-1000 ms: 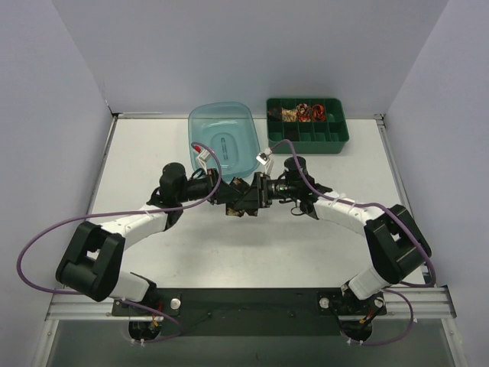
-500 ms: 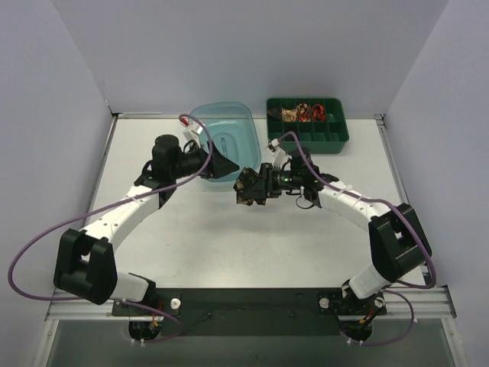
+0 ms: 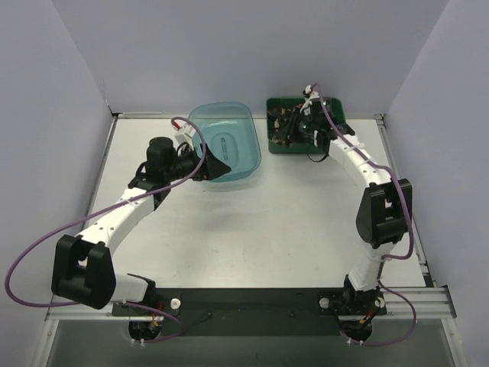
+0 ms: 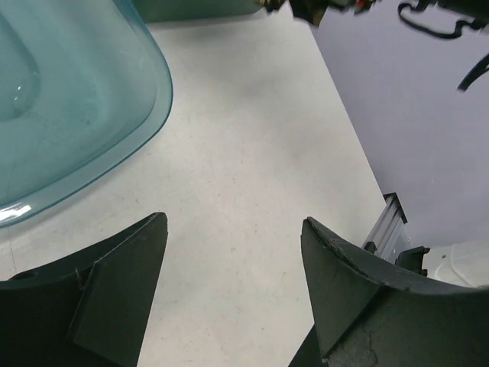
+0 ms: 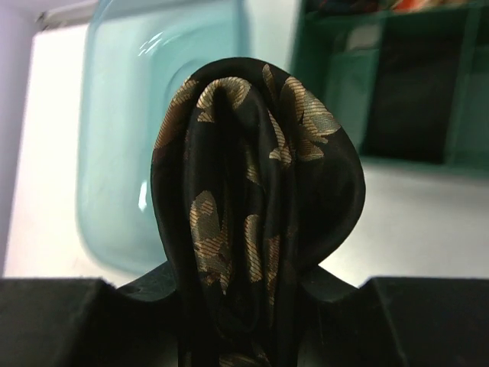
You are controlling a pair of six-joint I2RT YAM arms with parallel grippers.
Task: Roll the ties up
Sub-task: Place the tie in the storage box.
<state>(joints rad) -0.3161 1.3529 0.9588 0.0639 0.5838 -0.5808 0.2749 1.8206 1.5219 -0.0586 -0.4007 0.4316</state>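
Observation:
My right gripper [image 3: 281, 128] is shut on the rolled black tie [image 5: 252, 214] with its gold-tan floral pattern. It holds the roll over the left end of the green divided tray [image 3: 333, 136] at the back. In the top view the roll [image 3: 280, 127] shows as a small dark bundle. Some of the other coils in the tray are hidden by the arm. My left gripper [image 3: 223, 170] is open and empty, its tips [image 4: 233, 229] over bare table next to the teal bin [image 3: 237, 126].
The teal translucent bin [image 4: 69, 107] stands at the back centre, just left of the green tray [image 5: 412, 84]. Purple cables loop from both arms. Grey walls close in the table on three sides. A rail runs along the near edge.
My right gripper carried the rolled tie from the table centre back and right to the green tray. My left gripper let go of it and drew back left beside the teal bin.

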